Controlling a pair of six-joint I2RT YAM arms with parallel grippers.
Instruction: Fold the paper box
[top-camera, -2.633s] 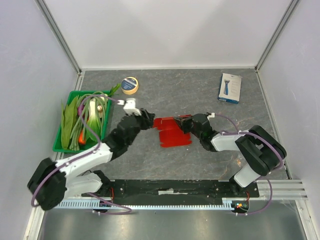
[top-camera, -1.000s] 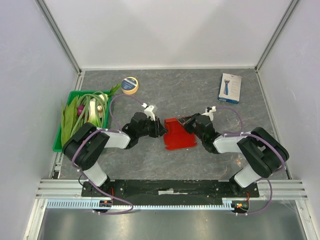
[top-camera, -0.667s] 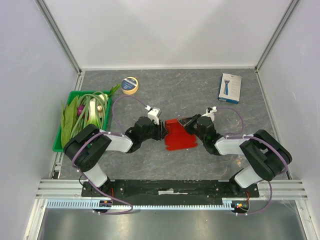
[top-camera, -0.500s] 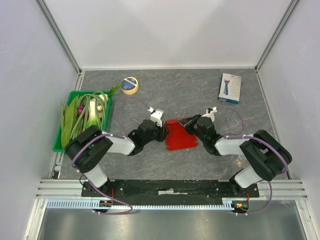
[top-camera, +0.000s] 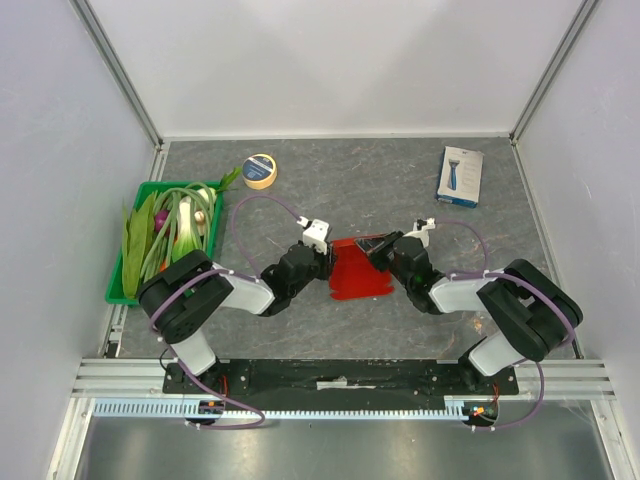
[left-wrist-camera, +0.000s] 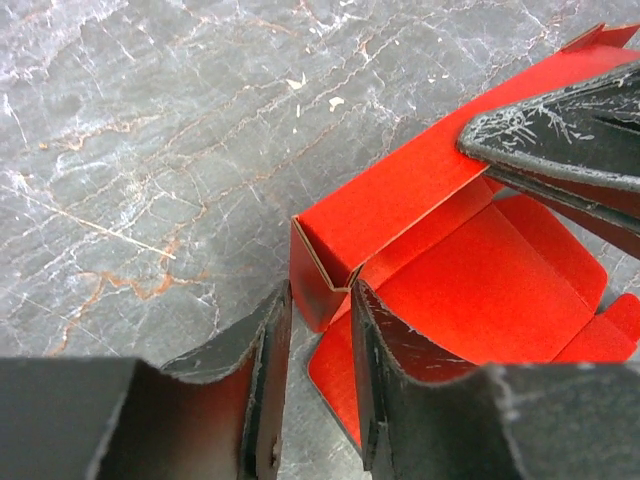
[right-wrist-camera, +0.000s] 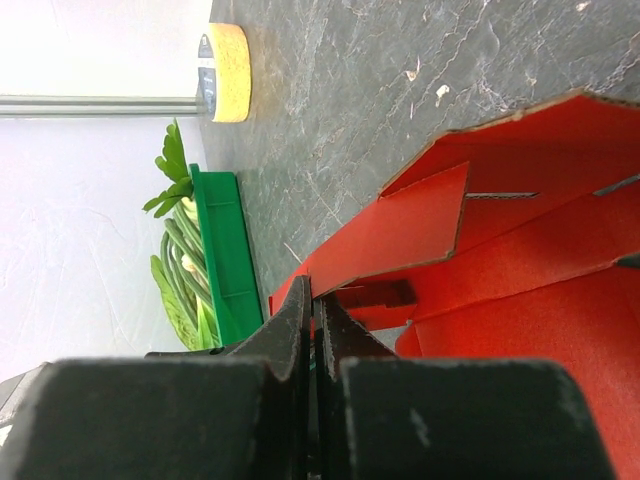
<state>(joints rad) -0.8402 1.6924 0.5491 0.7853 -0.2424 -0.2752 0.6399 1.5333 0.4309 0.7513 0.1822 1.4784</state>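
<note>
Grey, veined counter stretching wide beyond both hands. Between the hands: glossy red paper box, thin cardboard, brown cut edges, one long wall raised, flaps flat on the stone. Right hand: pressed together, pinching a thin upright flap. Left hand: narrowly spread, straddling the raised corner.

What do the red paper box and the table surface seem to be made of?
The paper box: thin cardboard, it seems, with a smooth red coat; the cut edges show a pale brown core. The table: grey with veins like marble or slate, matte; possibly only a printed sheet.
</note>
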